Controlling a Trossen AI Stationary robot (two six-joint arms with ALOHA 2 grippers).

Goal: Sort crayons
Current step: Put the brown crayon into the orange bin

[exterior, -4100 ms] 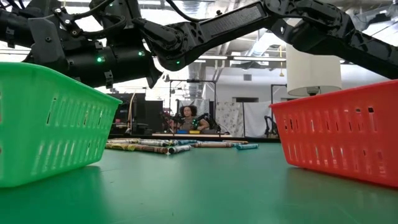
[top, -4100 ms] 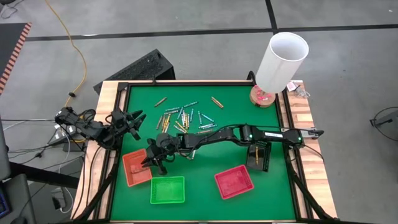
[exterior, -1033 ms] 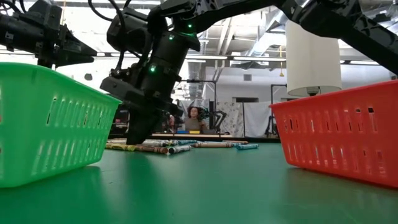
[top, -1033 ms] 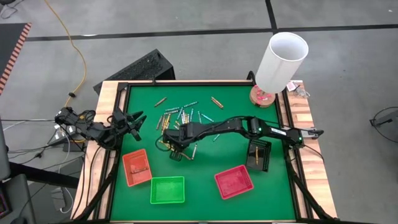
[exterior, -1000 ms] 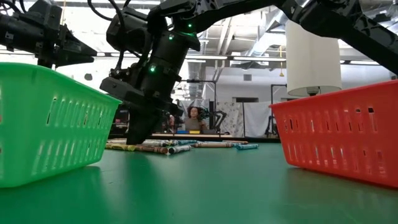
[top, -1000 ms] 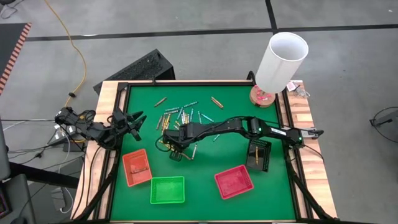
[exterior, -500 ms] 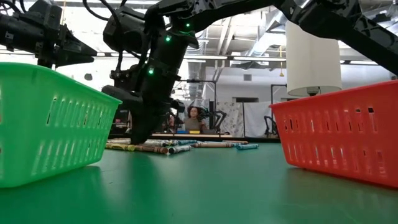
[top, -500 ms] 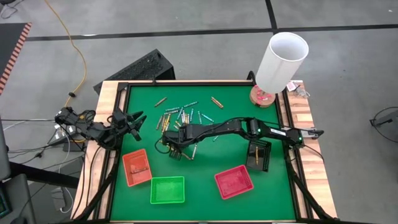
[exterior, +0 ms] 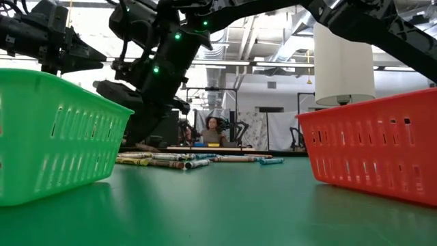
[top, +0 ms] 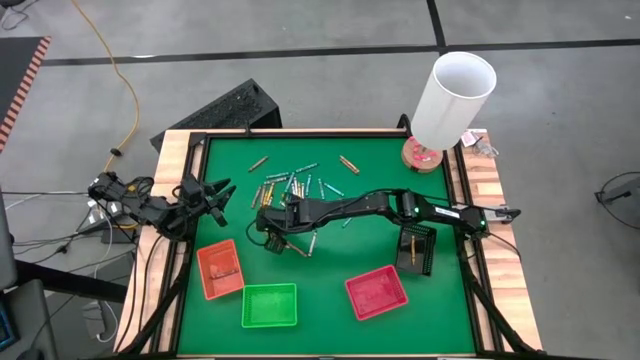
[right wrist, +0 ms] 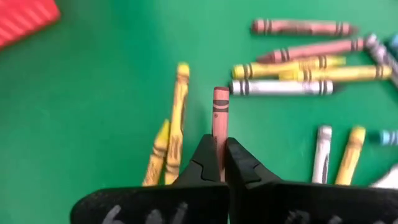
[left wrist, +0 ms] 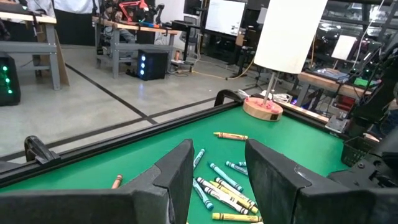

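A heap of crayons in yellow, grey, blue and reddish-brown lies on the green table's far middle, also seen in the low view. My right gripper hangs over the heap's near left edge, shut on a reddish-brown crayon. Below it two yellow crayons lie on the felt. My left gripper waits at the table's left edge, level and open, with nothing between its fingers. My right gripper pinches the reddish-brown crayon by one end between its two fingertips. The fingers slant down from the table's right side. The crayon lies along the fingers and sticks out past them, its free end clear of the felt.
Near the front edge stand an orange tray, a green tray and a red tray. A black tray holding a crayon stands at the right. A tall white cylinder stands at the far right corner.
My right gripper has risen from the felt at the heap's near edge and tipped, drifting a little toward the table's left edge. The reddish-brown crayon has come up with it.
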